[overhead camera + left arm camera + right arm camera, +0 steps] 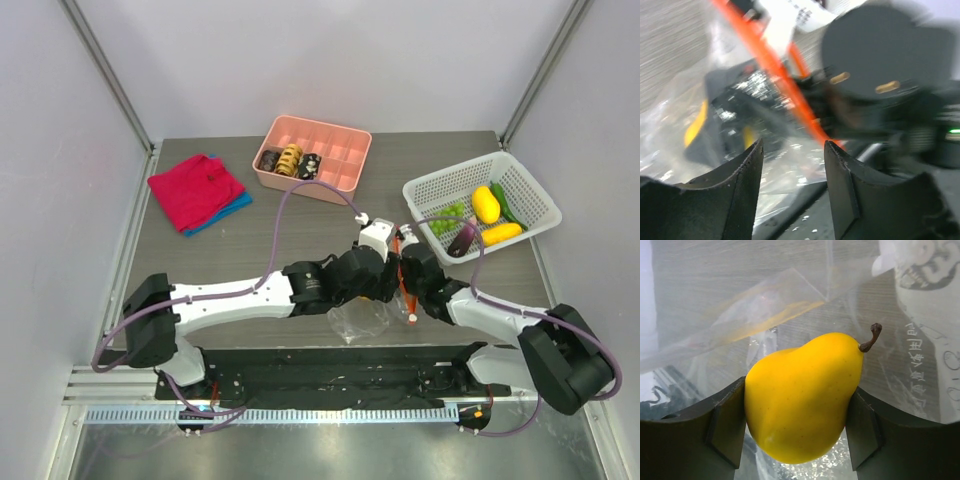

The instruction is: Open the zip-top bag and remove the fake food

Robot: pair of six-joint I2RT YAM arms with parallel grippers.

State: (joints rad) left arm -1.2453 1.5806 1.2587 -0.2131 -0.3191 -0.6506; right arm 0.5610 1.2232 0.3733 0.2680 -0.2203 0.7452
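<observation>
Right hand (pixel 796 407) clamps glossy pear (pixel 805 385) within crinkly bag (pixel 765 305).

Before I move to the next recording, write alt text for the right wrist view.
A glossy yellow plastic pear with a brown stem fills the centre, clamped on both sides between the two dark fingers of the right gripper. Behind it is the clear crinkly zip-top bag, with the grey wood-grain table showing through.

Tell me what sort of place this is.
Probably a robot lab test cell: plain pale panel walls on metal posts, two white-and-black robot arms bolted at the edge of the grey table, and toy props such as a yellow plastic pear.
</observation>
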